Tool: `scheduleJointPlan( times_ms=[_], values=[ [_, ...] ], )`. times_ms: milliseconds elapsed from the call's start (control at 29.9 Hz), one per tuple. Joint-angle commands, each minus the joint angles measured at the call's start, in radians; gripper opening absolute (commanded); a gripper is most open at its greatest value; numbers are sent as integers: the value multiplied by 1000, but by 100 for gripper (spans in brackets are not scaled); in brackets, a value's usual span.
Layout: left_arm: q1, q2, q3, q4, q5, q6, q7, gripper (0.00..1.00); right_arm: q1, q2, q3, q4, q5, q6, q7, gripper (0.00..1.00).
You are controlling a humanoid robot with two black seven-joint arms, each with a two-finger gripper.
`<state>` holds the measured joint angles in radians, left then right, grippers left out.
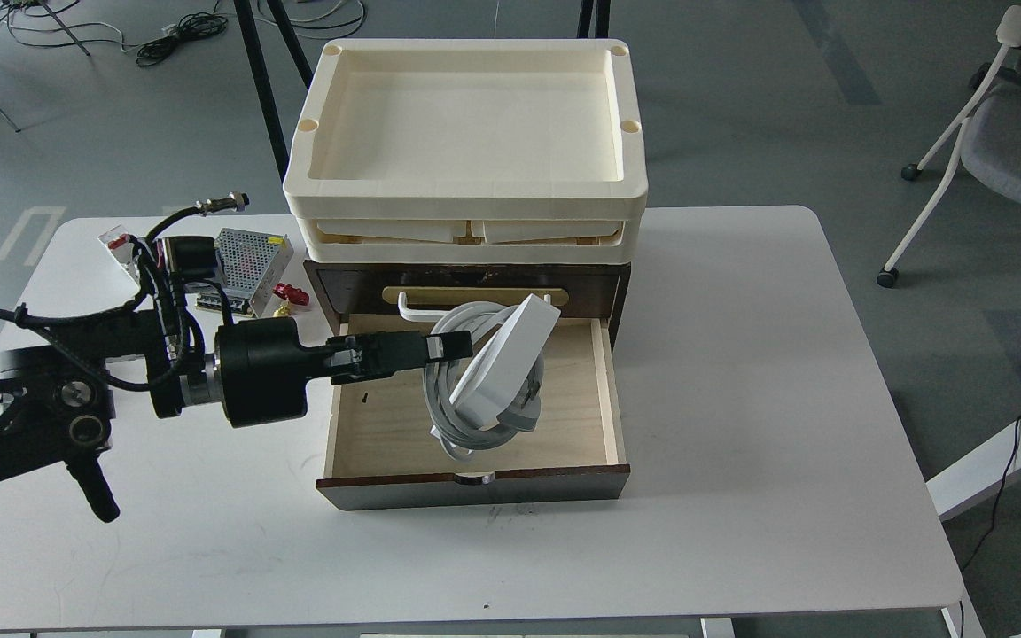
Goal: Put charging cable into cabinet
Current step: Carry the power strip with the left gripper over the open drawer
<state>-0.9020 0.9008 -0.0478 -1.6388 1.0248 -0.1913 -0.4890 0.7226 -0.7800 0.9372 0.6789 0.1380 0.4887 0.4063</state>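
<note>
White rectangular tabletop (741, 532), bare along its right and near edges. Dark brown wooden cabinet (617, 292) at the middle of the far edge, cream trays (466, 190) stacked on top, pale wood drawer (386, 434) pulled out toward the near edge. Black left gripper (448, 347) reaching in from the left edge, clamped on the white power strip with coiled cord, the charging cable (497, 372), held tilted over the open drawer. Perforated metal box (245, 252) near the far left corner.
</note>
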Motion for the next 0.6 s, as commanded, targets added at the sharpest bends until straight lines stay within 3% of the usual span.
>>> scheduleJointPlan(
  times_ms=[0, 201, 569],
  values=[
    [34, -46, 0, 85, 3, 21, 0, 0, -2, -10, 0, 2, 0, 0, -1, 100],
    [83, -95, 5, 206, 11, 20, 0, 0, -12, -10, -1, 10, 2, 0, 0, 100],
    [106, -128, 13, 319, 28, 26, 0, 0, -14, -8, -3, 10, 2, 0, 0, 100]
  ],
)
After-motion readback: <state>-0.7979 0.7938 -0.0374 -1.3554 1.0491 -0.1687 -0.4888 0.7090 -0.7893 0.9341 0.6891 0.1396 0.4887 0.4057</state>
